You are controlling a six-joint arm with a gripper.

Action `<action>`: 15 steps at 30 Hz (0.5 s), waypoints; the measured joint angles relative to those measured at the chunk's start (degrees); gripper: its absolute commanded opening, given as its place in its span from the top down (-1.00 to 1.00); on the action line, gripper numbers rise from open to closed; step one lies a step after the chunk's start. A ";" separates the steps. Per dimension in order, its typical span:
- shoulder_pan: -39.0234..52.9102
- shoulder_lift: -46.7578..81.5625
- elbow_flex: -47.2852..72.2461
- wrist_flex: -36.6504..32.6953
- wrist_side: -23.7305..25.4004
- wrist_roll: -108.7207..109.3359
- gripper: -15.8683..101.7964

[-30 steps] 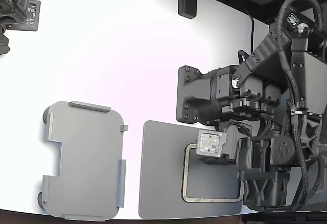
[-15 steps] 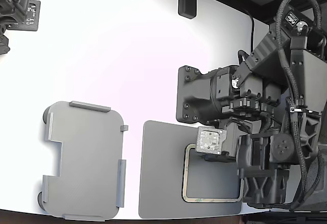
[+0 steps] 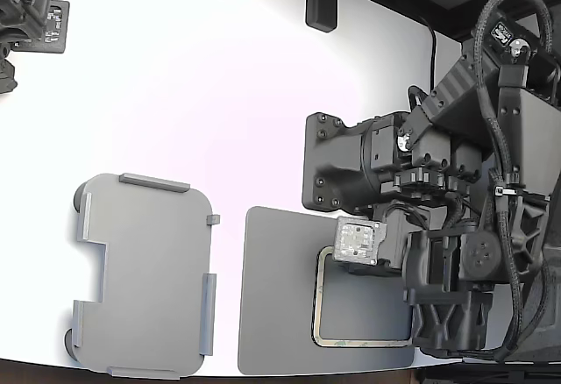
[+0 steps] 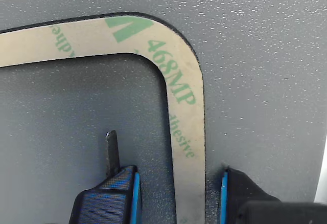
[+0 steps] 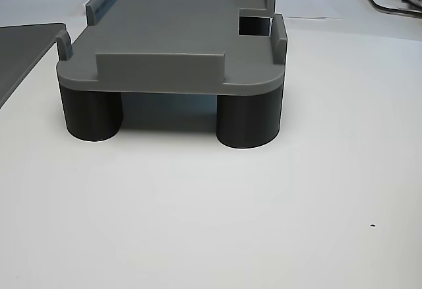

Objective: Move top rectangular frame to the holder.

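frame: we see the top rectangular frame [image 4: 186, 106] lying flat on the dark grey mat [image 3: 272, 296], at the exterior view's right, partly under the arm [image 3: 456, 226].
gripper: the gripper [image 4: 173, 193] is spread apart, one blue-edged finger [image 4: 120, 193] inside the frame's opening and the other outside, so the tan strip runs between them — set to pinch that side.
contact: we cannot tell whether the fingertips touch the mat; the wrist view is too close.
holder: the holder [image 3: 145, 274] stands on round feet on the white table [image 3: 219, 121], apart from the mat at the exterior view's left — nothing on it.
step: we judge the grasp not yet made.
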 measured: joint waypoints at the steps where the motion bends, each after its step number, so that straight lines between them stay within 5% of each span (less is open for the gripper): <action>1: 0.00 -0.18 -0.09 -0.18 0.09 -0.09 -0.25; 15: 0.00 0.44 0.44 0.00 -0.35 -0.18 0.38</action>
